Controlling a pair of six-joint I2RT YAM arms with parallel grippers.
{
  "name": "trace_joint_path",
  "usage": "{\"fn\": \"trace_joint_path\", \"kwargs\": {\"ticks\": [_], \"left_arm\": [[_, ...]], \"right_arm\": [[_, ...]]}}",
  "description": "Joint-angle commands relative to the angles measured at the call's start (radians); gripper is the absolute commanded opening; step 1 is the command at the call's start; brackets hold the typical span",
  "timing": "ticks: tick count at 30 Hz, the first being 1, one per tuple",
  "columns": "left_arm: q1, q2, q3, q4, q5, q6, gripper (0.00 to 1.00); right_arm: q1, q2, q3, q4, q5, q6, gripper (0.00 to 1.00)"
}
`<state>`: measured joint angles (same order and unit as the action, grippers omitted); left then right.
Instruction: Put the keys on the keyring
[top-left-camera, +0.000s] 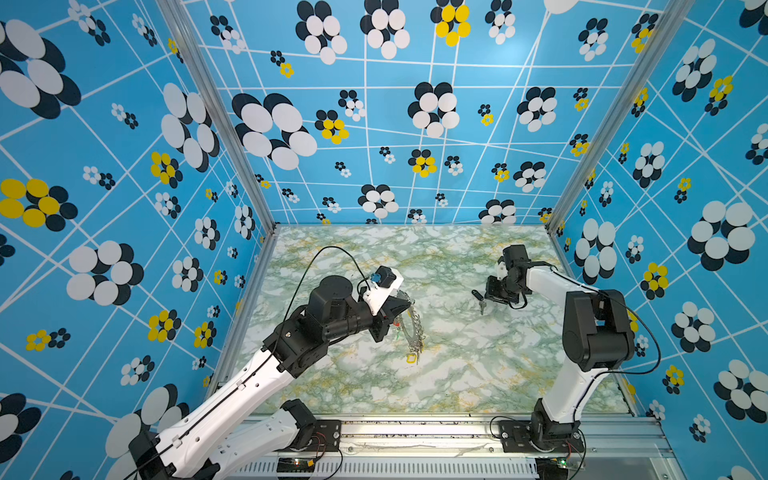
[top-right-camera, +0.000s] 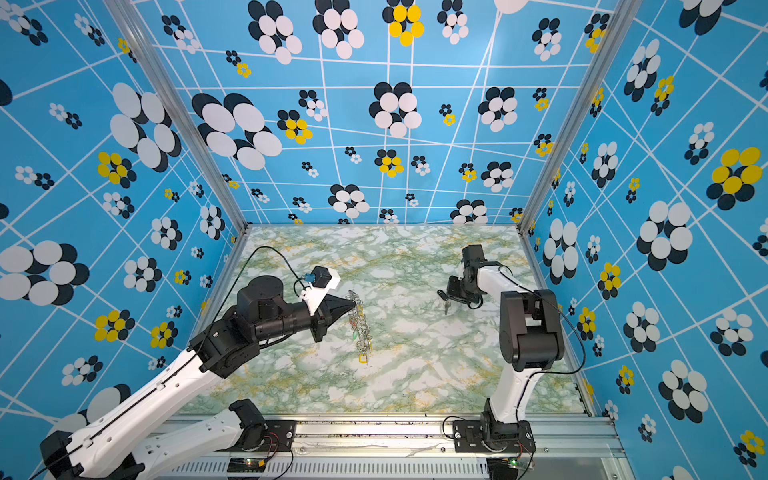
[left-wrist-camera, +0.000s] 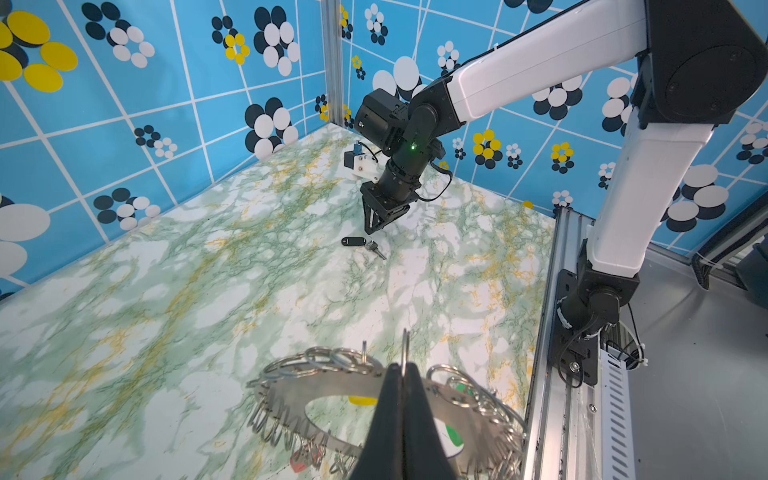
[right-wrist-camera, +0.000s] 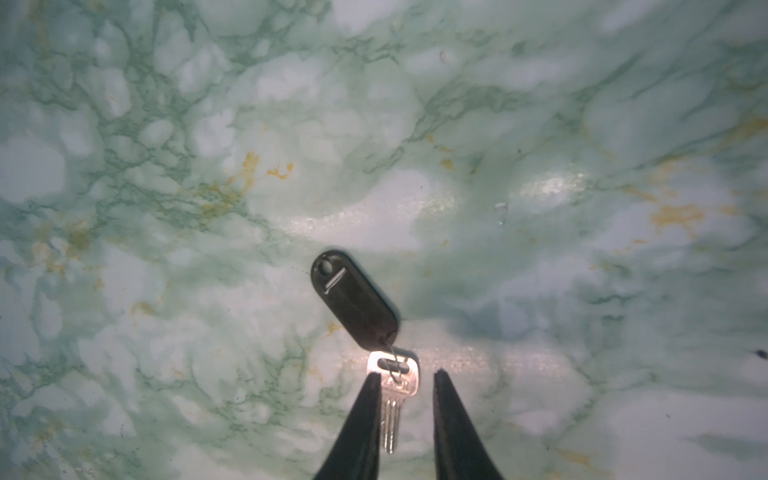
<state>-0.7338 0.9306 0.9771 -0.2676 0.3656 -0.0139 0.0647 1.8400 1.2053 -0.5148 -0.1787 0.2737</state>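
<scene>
My left arm (top-left-camera: 249, 386) stretches forward, wrist near level, left gripper (left-wrist-camera: 404, 366) pinched tight. My right arm (top-left-camera: 566, 390) folds over, right gripper (right-wrist-camera: 407, 376) pointing down, jaws slightly parted.

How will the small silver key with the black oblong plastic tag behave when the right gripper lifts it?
The small silver key lies flat and looks smooth, so the open right gripper may slip off it. Its black oblong plastic tag joins by a thin wire loop, so it will likely dangle and swing. Both look light.
</scene>
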Motion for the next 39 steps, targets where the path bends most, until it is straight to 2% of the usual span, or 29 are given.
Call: {"fn": "trace_joint_path", "kwargs": {"ticks": [1, 13, 29, 34, 39], "left_arm": [[-0.004, -0.024, 0.009, 0.033, -0.001, 0.005, 0.00], [-0.004, -0.022, 0.015, 0.027, -0.005, 0.008, 0.00], [-0.003, -0.026, 0.017, 0.019, -0.011, 0.011, 0.00], [-0.005, -0.026, 0.020, 0.019, -0.013, 0.014, 0.00], [-0.005, -0.019, 0.030, 0.021, -0.011, 0.017, 0.00]], "right_arm": [[-0.002, 0.014, 0.025, -0.014, -0.036, 0.001, 0.25], [-0.002, 0.068, 0.031, -0.024, -0.032, 0.002, 0.23], [-0.002, 0.088, 0.037, -0.002, -0.057, 0.013, 0.10], [-0.002, 0.064, 0.031, 0.000, -0.050, 0.015, 0.00], [0.004, -0.025, 0.008, -0.016, -0.049, 0.010, 0.00]]}}
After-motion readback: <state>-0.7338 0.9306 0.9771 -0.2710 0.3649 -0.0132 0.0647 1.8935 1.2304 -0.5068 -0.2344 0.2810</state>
